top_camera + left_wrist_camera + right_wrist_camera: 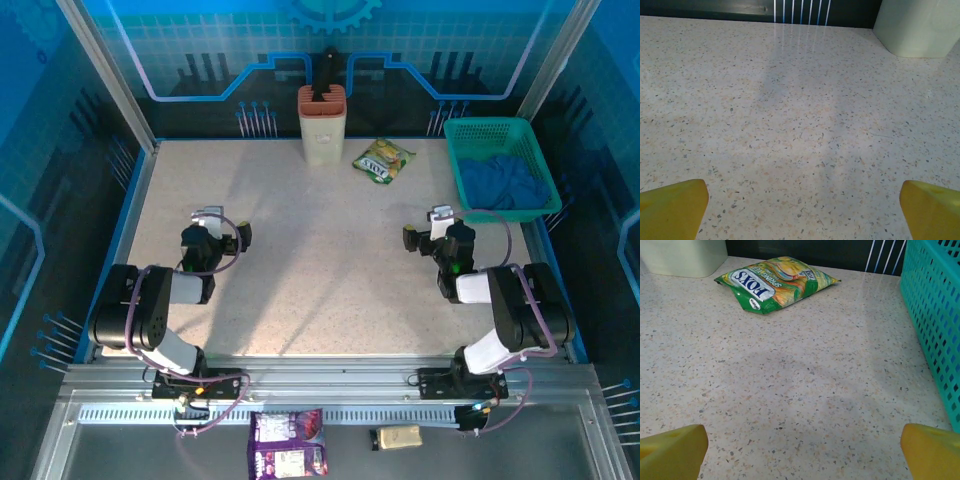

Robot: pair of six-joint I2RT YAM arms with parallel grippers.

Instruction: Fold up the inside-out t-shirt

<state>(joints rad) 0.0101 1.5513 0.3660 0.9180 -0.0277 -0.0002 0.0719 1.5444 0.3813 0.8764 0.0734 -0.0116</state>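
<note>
The left fingers (671, 207), yellow-tipped, stand spread wide just above the speckled beige stone bench (320, 280) and grip nothing. The right fingers (671, 447) are spread just as wide over the same surface, also empty. The medium-blue cloth t-shirt (512, 186) lies crumpled in a heap inside the teal plastic mesh basket (490, 126) at the far right corner of the bench, well apart from both arms and nearer the right one. A green and yellow foil snack packet (775, 282) lies flat on the bench ahead of the right fingers. It sits between the basket and a cream plastic bin with an orange-brown top (322, 128), which stands upright at the far edge, ahead and to the right of the left fingers.
</note>
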